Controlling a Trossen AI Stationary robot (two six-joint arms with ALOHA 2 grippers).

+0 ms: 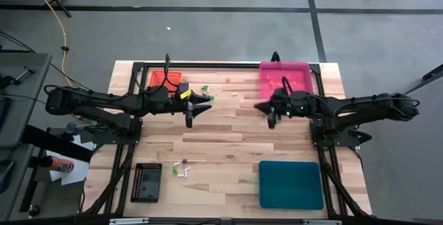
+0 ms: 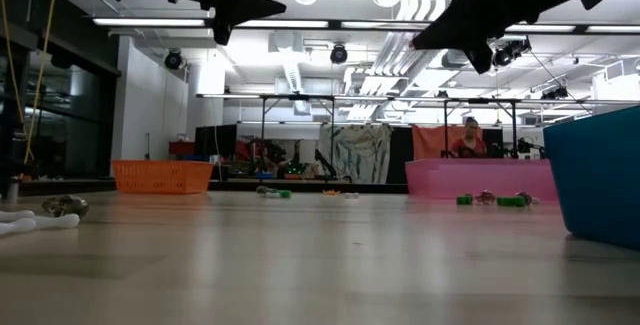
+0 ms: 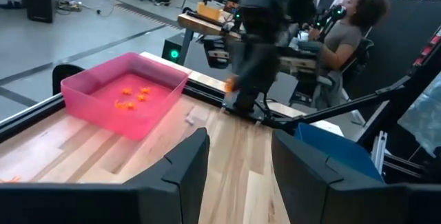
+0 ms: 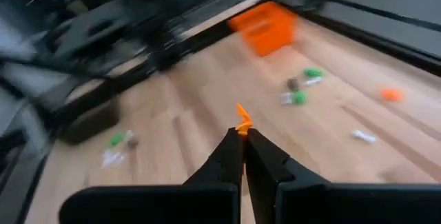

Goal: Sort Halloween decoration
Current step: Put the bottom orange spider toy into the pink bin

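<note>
- The wooden table carries four trays: a teal tray at the near right, a pink tray at the far right, an orange tray at the far left and a black tray at the near left.
- The left gripper hangs above the table just in front of the orange tray, jaws apart with nothing between them in its wrist view.
- The right gripper hovers above the table just in front of the pink tray, jaws closed on a small orange trinket pinched at the fingertips.
- Several orange trinkets lie inside the pink tray.
- Green trinkets lie on the wood beside the orange tray, one small orange piece sits between the two far trays, and a white piece lies nearby.
- A mixed cluster of green, white and dark trinkets rests just beside the black tray.
- A person sits beyond the table's far side.
</note>
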